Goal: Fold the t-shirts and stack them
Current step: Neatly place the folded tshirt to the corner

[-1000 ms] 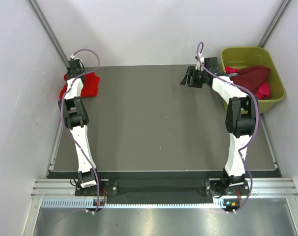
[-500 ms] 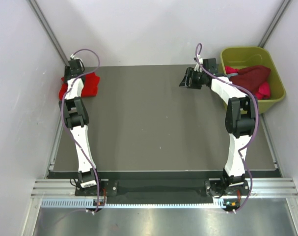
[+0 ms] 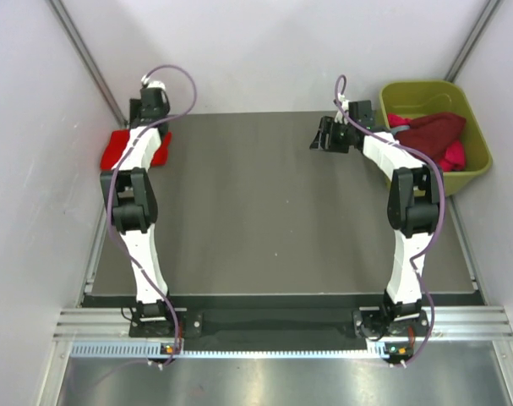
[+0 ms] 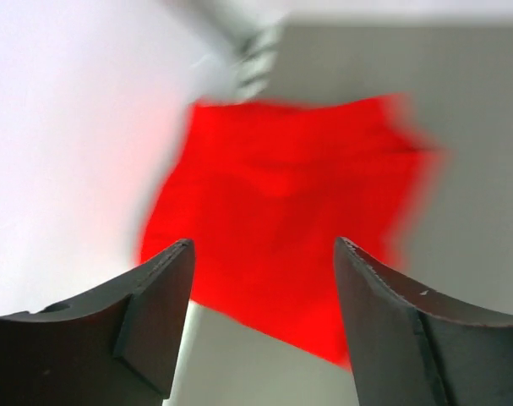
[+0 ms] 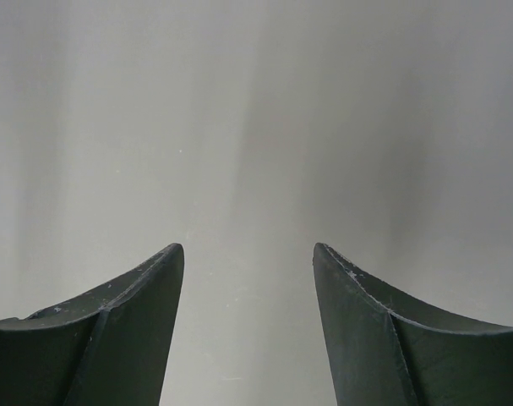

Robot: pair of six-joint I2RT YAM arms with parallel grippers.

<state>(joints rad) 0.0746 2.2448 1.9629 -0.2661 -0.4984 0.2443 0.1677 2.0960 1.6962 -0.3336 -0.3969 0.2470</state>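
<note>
A bright red t-shirt [image 3: 121, 149] lies folded at the table's far left edge, against the wall. In the left wrist view this red t-shirt [image 4: 290, 211] sits blurred, ahead of and below the fingers. My left gripper [image 4: 262, 245] hangs above it, open and empty, and from above the left gripper [image 3: 148, 114] sits over the shirt's far edge. My right gripper [image 3: 324, 135] is open over bare table at the far right, and the right gripper [image 5: 248, 247] holds nothing. A dark maroon t-shirt [image 3: 429, 131] and a magenta-pink one [image 3: 453, 156] lie crumpled in the tub.
An olive-green tub [image 3: 425, 91] stands on the table's far right corner. The dark grey table [image 3: 256, 211] is walled in by white panels on the left, back and right. A metal rail runs along the near edge by the arm bases.
My left gripper has opened, let go of the red t-shirt and lifted up and to the right. The shirt lies flatter. The right arm has barely moved.
</note>
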